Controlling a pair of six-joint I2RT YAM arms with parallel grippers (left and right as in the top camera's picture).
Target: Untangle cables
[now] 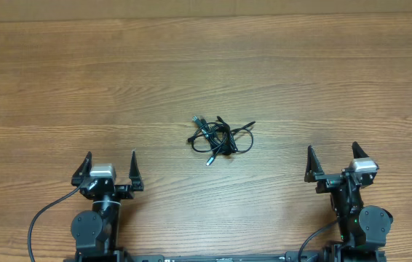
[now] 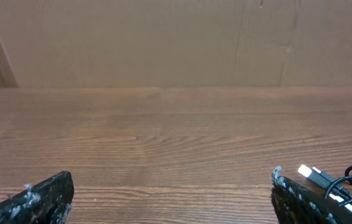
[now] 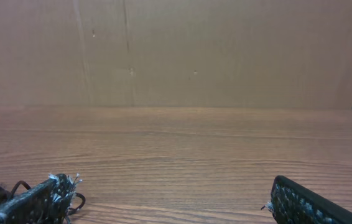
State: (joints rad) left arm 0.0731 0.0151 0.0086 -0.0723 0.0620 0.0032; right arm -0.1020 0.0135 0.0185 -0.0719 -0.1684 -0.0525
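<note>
cables [image 1: 220, 137] knotted up mid-table, both grippers wide open and empty

biggest thing first: the wooden table [image 1: 206, 65] fills pretty much the whole overhead view, light brown grain running side to side. along its far edge stands a plain cardboard wall [image 2: 176, 43], which is nearly all the background you get in both wrist views.

the left arm [image 1: 93, 225] and right arm [image 1: 362, 222] sit at the near edge, well apart from each other. a thin black lead [image 1: 42, 218] curls off the left one's gripper.

the left gripper [image 1: 111, 155] has its jaws spread wide with nothing between them, just bare wood. in its wrist view the fingers [image 2: 45, 199] poke in at the bottom corners, tips scuffed with whitish flecks. the right gripper [image 1: 332, 147] is the same deal: spread wide and holding nothing, with its fingers [image 3: 36, 202] at the bottom corners of its own view.

the cables lie in one small tangled bunch around the middle of the table, between the two arms and a bit farther out than both grippers, touching neither. it's thin black cord in loose overlapping loops, with one loop sticking out on the right side. a little silver-tipped plug [image 1: 209, 161] pokes out of the near side of the bunch. the left wrist view catches part of the bunch at lower right, past that finger, with a bright silver plug end [image 2: 310, 173]. the right wrist view shows a bit of black cord at lower left, behind its finger.
</note>
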